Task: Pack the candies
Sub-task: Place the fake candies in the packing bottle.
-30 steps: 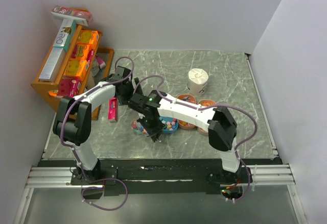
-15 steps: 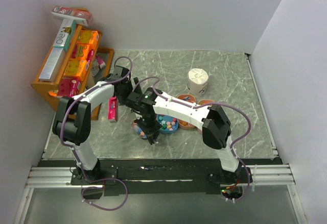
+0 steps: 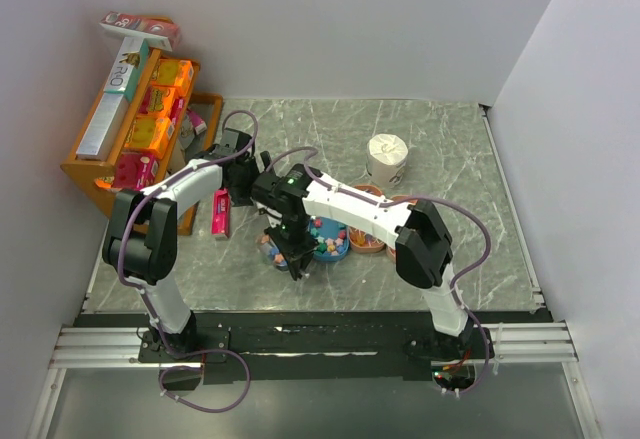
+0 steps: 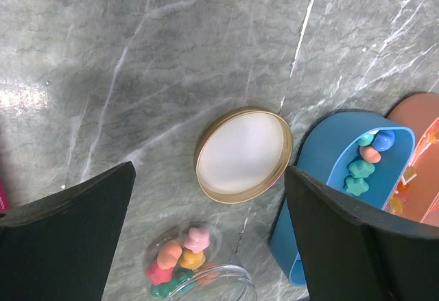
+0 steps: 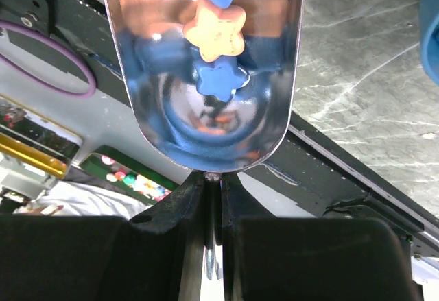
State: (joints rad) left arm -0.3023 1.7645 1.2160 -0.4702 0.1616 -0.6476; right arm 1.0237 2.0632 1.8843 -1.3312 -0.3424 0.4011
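Star-like candies in mixed colours fill a blue bowl point(image 3: 330, 240) point(image 4: 343, 177); a few lie in a clear glass jar point(image 4: 180, 263) point(image 3: 266, 249). The jar's gold-rimmed lid point(image 4: 243, 153) lies flat beside it. My right gripper point(image 3: 292, 252) point(image 5: 212, 186) is shut on the handle of a metal scoop point(image 5: 209, 102). The scoop holds an orange star candy point(image 5: 214, 30) and blue candies point(image 5: 221, 78), and hovers by the jar. My left gripper point(image 3: 243, 172) point(image 4: 209, 172) is open and empty, above the lid and jar.
Two orange bowls point(image 3: 366, 244) point(image 3: 402, 203) stand right of the blue bowl. A white paper roll point(image 3: 387, 159) stands behind them. A flat pink packet point(image 3: 221, 213) lies at the left. A wooden shelf point(image 3: 100, 164) with orange boxes stands at the far left.
My right arm has shifted the scoop a little left, still by the jar. The left arm has hardly moved.
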